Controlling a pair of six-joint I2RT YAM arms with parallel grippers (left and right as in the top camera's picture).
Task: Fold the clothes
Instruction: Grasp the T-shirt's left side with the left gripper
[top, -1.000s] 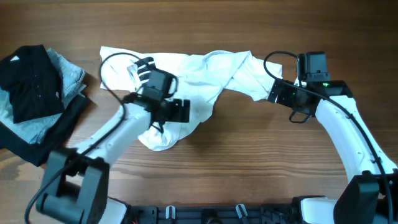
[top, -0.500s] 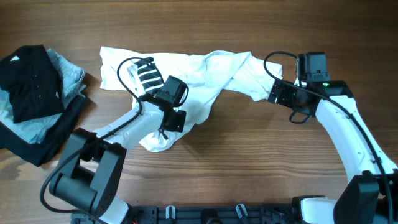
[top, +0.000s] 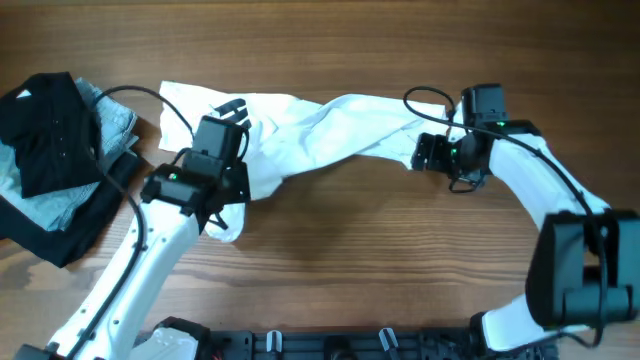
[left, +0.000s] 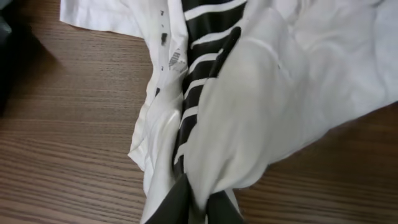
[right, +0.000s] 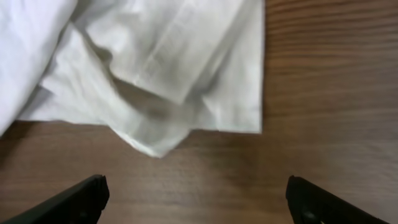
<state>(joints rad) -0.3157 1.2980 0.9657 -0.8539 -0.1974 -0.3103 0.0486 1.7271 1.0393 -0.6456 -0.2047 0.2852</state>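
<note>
A white garment (top: 320, 135) with a black-and-white striped patch (top: 232, 108) lies crumpled across the middle of the table. My left gripper (top: 226, 196) is shut on a bunched fold of it near its lower left end. In the left wrist view the dark fingers (left: 171, 205) pinch the white cloth (left: 249, 124), and the stripes (left: 205, 56) run away from them. My right gripper (top: 426, 152) stands open just off the garment's right end. In the right wrist view the gripper (right: 199, 204) hovers over bare wood, with the cloth's hemmed corner (right: 180, 74) ahead of it.
A pile of black and grey clothes (top: 55, 150) sits at the table's left edge. Bare wooden tabletop (top: 400, 250) stretches along the front and the right side.
My left gripper closed on the white garment and drew it left and up, stretching the cloth. The right gripper shifted left toward the garment's right end and stayed open.
</note>
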